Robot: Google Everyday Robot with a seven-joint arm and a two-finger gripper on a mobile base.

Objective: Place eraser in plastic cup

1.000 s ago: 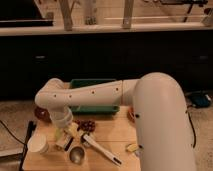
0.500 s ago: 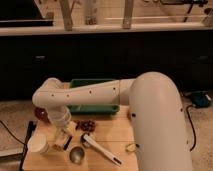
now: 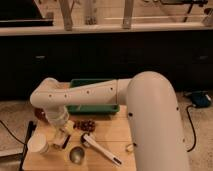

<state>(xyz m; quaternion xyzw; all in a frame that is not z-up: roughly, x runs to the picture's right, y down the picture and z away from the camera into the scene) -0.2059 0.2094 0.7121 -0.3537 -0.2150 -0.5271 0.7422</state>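
I have the gripper (image 3: pixel 61 139) low over the left part of the pale wooden table (image 3: pixel 114 131), hanging from the white arm's (image 3: pixel 85 94) wrist, which bends straight down from the elbow. I cannot tell whether the gripper is open or closed; it blurs into the tabletop below it. A pale patch at its tip may be the eraser, but I cannot make that out for certain.

The small cream-white plastic cup (image 3: pixel 37 144) stands upright just left of the gripper and slightly nearer to me, close beside it.

To the gripper's right and a little nearer sits a shiny grey metal round cup (image 3: pixel 76 155). Further right lies a long scoop-like tool with a white handle (image 3: pixel 101 151), slanting away from the gripper. Just behind and right of the gripper is a small cluster of dark reddish-brown objects (image 3: pixel 85 125). Behind that, under the forearm, sits a green rectangular tray (image 3: pixel 95 107), partly hidden by the arm. A small yellowish item (image 3: pixel 130 147) lies well to the right, against the robot's thick white upper arm segment (image 3: pixel 152 125), which blocks the table's right side.
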